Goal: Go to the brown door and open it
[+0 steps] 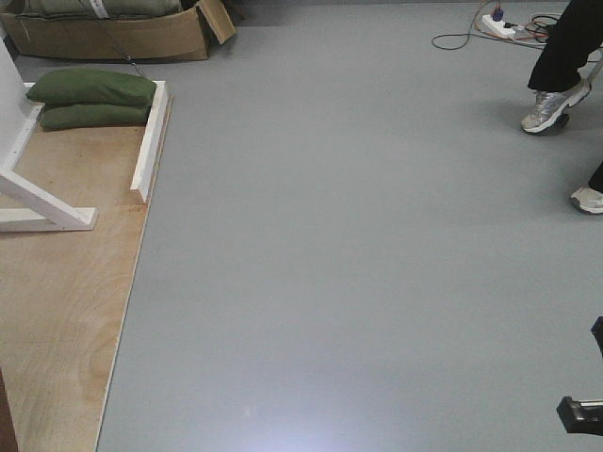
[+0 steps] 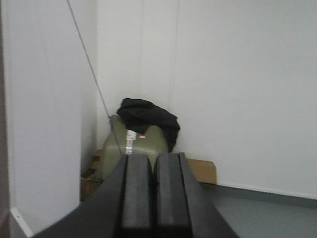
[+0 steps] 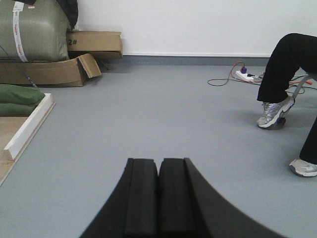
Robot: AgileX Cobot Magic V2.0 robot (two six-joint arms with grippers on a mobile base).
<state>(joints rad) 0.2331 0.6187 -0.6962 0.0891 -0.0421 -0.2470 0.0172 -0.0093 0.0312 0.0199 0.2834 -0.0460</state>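
Note:
The brown door does not show as a whole. A thin dark brown strip stands at the bottom left corner of the front view; I cannot tell whether it is the door. My left gripper is shut and empty, pointing at a white wall corner. My right gripper is shut and empty, held over the grey floor. A black piece of the right arm shows at the front view's lower right edge.
A plywood floor panel with a white wooden frame and green sandbags lies on the left. Cardboard boxes and a green bale stand at the back. A person's legs and a power strip are on the right.

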